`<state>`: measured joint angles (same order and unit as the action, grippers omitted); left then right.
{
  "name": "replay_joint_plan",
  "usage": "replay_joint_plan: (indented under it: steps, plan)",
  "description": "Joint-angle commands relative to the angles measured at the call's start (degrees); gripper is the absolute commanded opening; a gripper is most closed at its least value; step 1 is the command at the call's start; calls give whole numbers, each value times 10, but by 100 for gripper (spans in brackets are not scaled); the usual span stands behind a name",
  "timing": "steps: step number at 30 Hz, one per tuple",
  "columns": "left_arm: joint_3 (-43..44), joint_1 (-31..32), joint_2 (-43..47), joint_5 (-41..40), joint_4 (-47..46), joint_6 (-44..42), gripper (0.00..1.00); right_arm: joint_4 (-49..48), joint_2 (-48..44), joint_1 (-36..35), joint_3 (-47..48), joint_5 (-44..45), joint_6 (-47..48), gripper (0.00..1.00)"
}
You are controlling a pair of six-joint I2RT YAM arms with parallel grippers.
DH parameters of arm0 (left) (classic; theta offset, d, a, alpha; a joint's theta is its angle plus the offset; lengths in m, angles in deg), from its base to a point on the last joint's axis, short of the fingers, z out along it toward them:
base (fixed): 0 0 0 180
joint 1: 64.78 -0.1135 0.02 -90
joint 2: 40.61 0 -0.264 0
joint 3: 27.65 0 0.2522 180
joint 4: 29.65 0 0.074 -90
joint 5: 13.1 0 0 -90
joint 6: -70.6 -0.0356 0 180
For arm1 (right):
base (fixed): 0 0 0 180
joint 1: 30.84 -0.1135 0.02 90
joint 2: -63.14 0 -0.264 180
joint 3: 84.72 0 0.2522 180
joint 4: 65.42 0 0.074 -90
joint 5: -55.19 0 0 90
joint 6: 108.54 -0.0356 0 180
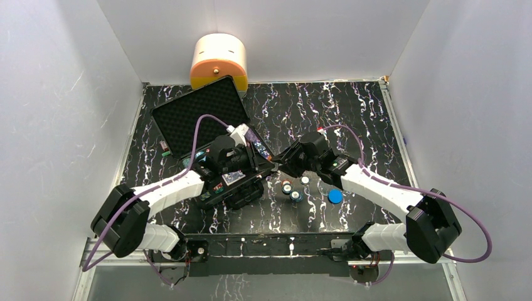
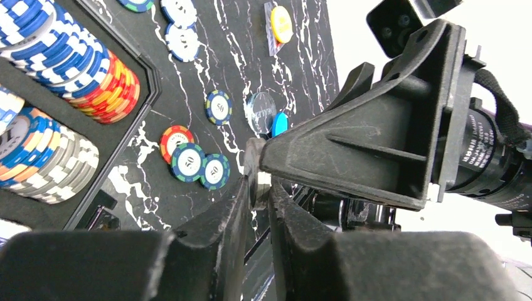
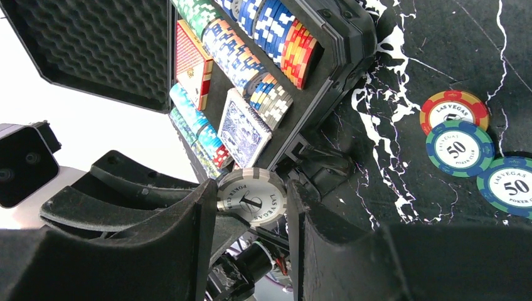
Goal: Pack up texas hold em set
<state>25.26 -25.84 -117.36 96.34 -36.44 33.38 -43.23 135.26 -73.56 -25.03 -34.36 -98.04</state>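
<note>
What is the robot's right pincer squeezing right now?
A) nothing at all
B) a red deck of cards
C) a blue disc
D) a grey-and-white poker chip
D: in the right wrist view, the right pincer has the grey-and-white poker chip clamped edge to edge between its two fingers.

Loose chips (image 1: 293, 195) on table (image 1: 351, 119), right of briefcase (image 1: 197, 116).

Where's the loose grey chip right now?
Right wrist view: grey chip pinched in the right gripper, beside the briefcase corner, near the blue deck.
</note>
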Motion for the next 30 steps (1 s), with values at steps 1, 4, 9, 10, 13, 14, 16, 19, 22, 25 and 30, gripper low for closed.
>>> replay_joint_plan:
  steps: [1, 4, 9, 10, 13, 14, 16, 19, 22, 25, 30]
  plan:
    - [16, 4, 3, -12, -23, -27, 13, -35, 0, 1, -3, -16, -10, 41]
    - [18, 4, 1, -11, -18, -47, 0, -38, 0, 1, -5, -18, -7, 44]
    - [44, 4, 6, -21, 42, -124, 0, -8, -4, 5, 14, 12, 48, 79]
    - [54, 4, 8, -22, 66, -151, 0, 8, -6, 9, 24, 27, 73, 82]
    - [92, 4, 14, -36, 164, -251, 0, 66, -20, 34, 48, 74, 127, 85]
    - [105, 4, 15, -42, 197, -284, 0, 75, -30, 45, 49, 83, 142, 85]
    - [132, 4, 12, -51, 260, -352, 0, 81, -52, 68, 39, 97, 166, 85]
    - [176, 4, -7, -36, 344, -442, 0, 90, -84, 96, 16, 111, 188, 84]
    - [225, 4, -49, -18, 413, -498, 0, 101, -103, 117, -1, 109, 197, 84]
    - [245, 4, -69, -7, 442, -533, 0, 101, -113, 127, -16, 98, 200, 84]
    - [283, 4, -113, -41, 490, -567, 0, 93, -114, 133, -36, 75, 199, 84]
